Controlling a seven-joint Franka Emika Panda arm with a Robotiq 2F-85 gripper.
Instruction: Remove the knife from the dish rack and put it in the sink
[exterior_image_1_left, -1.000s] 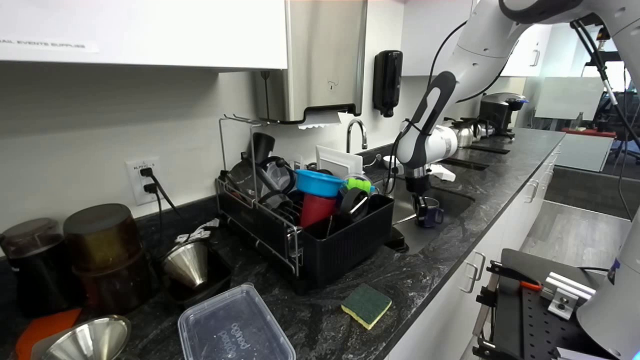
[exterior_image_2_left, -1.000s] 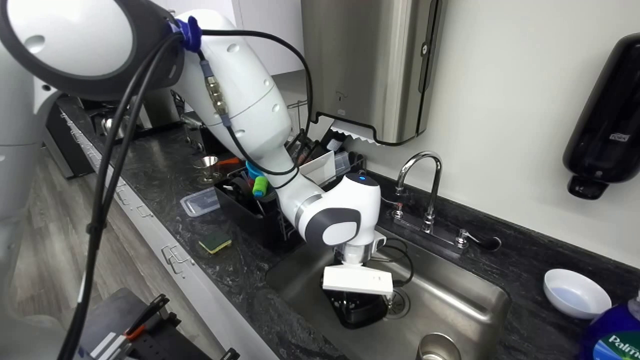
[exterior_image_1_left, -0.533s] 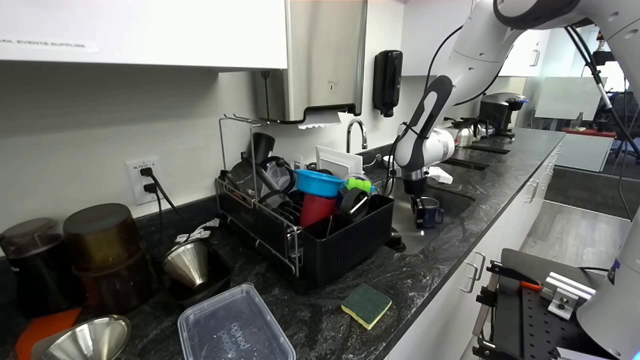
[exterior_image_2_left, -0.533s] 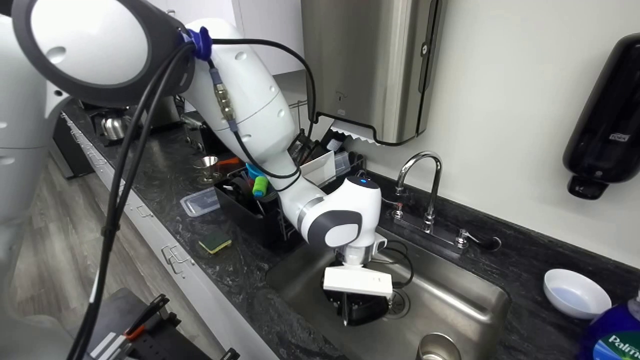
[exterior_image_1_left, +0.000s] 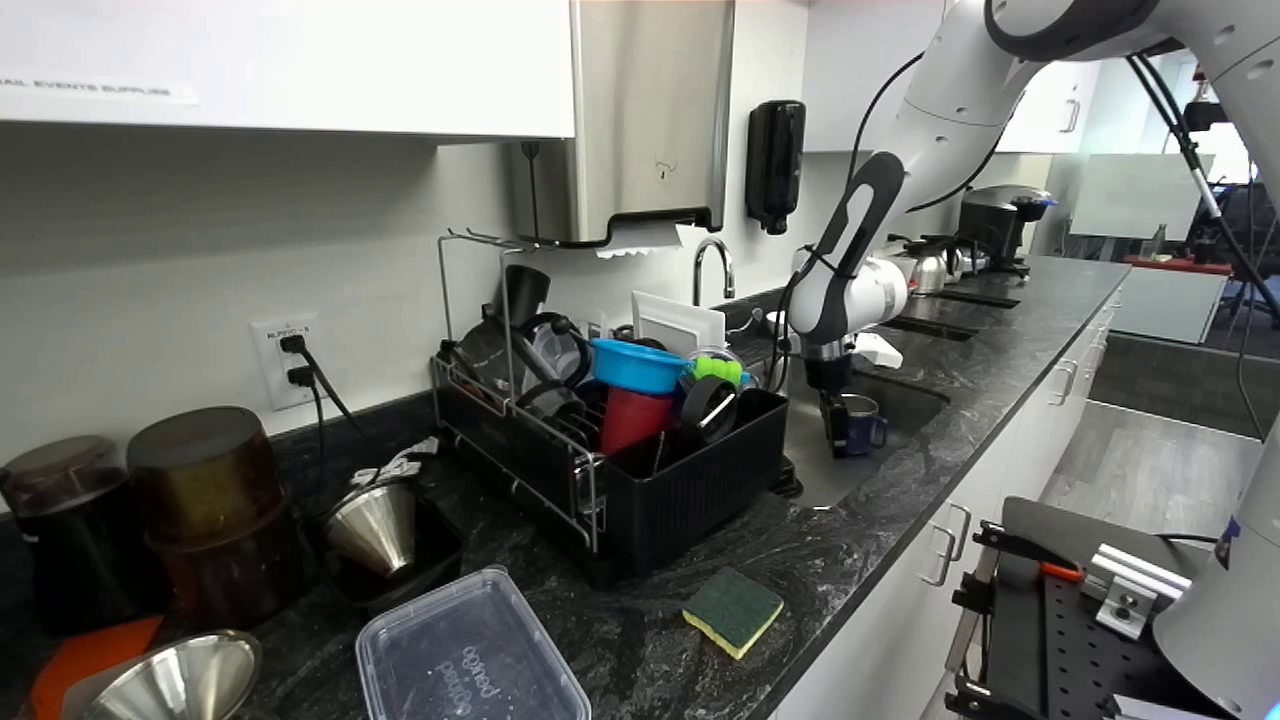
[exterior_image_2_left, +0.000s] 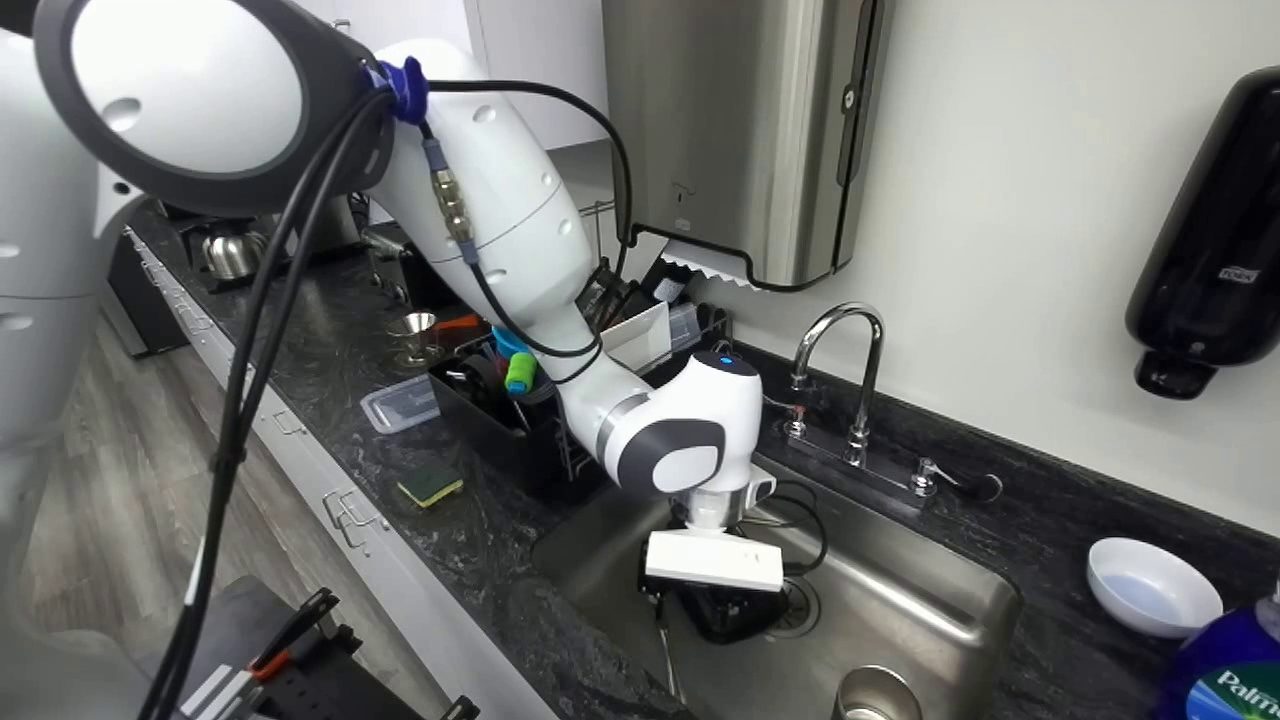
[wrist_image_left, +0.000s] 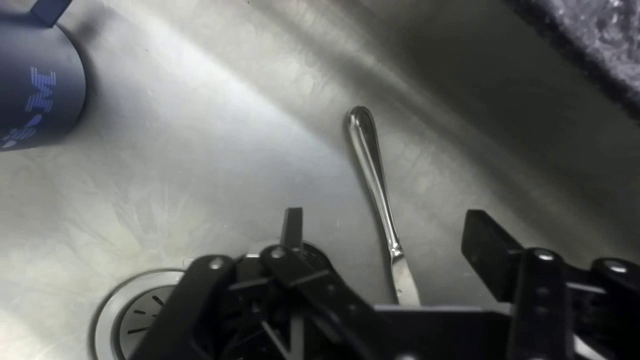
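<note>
End effector (wrist_image_left: 386, 227) spread wide; knife (wrist_image_left: 370, 155) lies on sink (wrist_image_left: 210, 165) floor between mug (wrist_image_left: 40, 95) and sink wall, bare steel either side.

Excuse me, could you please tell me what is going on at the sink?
A robot arm has been given the job of moving a knife from the dish rack to the sink. Right now the knife lies on the sink bottom, with the end of its blade hidden behind the gripper. The gripper hangs above with its jaws wide apart, holding nothing. A dark blue mug is in the sink too. The placing looks done.
</note>
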